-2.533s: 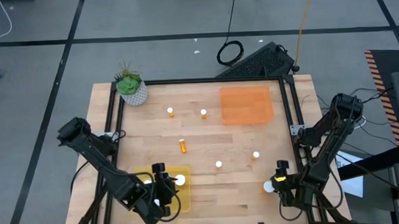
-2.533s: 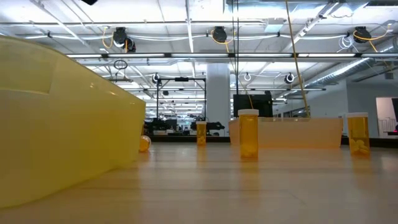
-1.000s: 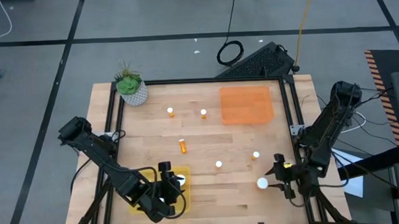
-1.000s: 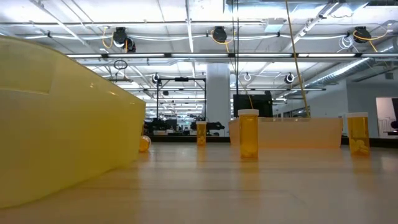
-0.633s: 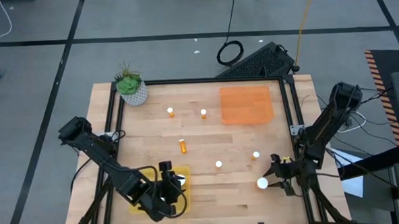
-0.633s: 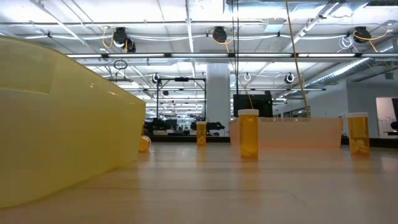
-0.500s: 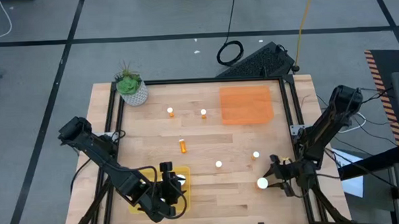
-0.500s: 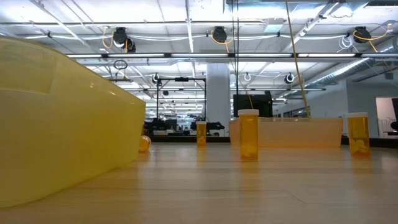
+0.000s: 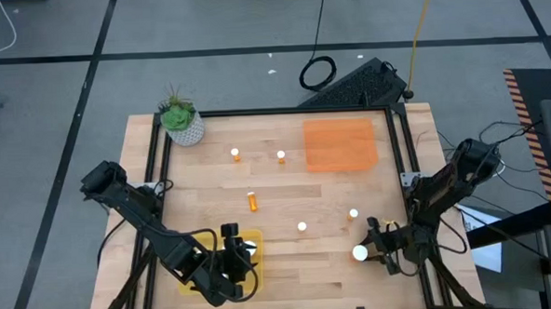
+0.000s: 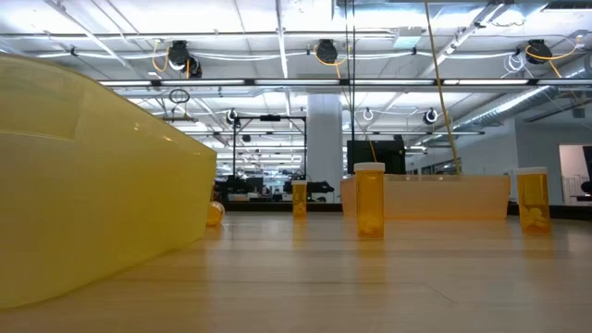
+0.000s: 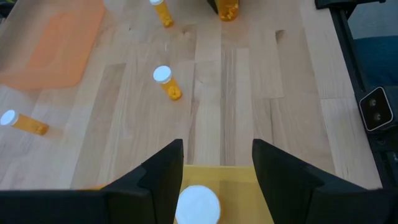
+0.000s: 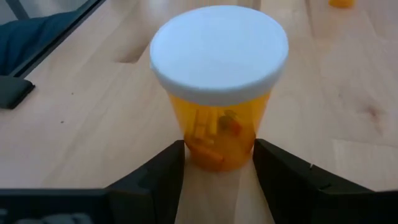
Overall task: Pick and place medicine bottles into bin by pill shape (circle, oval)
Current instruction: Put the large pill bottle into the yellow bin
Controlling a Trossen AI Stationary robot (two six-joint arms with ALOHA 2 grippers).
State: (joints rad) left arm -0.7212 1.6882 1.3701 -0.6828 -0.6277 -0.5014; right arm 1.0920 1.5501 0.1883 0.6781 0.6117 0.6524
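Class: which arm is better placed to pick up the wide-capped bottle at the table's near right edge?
The right. Its tool is open, with fingers either side of the orange translucent white-capped bottle. The left tool is open above the yellow plastic tray.

One camera looks straight down on my whole table (image 9: pixel 286 187). One sits low on the tabletop, facing the far room. My two wrist cameras look close past my fingers. All share the wooden tabletop.
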